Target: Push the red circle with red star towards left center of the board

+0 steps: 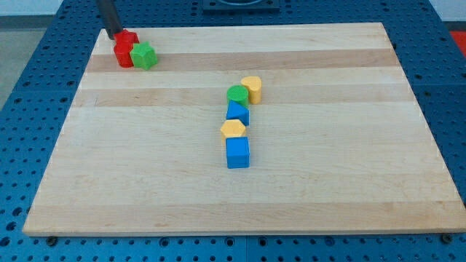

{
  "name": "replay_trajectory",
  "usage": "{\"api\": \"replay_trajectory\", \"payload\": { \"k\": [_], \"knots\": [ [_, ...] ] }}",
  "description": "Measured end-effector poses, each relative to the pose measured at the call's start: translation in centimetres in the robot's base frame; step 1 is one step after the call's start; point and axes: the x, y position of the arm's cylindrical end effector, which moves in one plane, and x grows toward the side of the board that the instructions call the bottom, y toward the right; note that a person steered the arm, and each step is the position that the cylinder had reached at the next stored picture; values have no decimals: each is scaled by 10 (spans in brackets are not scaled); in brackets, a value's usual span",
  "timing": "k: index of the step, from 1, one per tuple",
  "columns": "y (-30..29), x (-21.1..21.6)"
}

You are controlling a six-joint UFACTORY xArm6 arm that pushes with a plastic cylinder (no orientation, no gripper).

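Note:
Two red blocks touch each other near the board's top left corner. The upper one looks like the red star (129, 41) and the lower one like the red circle (123, 57). A green star (144, 55) touches the red circle on its right side. My tip (115, 36) is at the top left edge of the board, right against the upper left side of the red star.
A column of blocks stands in the middle of the wooden board (145, 160): a yellow block (252, 89), a green circle (237, 94), a blue triangle (237, 112), a yellow hexagon (233, 129) and a blue cube (237, 152).

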Motion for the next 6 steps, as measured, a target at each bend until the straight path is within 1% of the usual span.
{"api": "replay_trajectory", "payload": {
  "k": [2, 6],
  "knots": [
    [6, 8],
    [31, 57]
  ]
}}
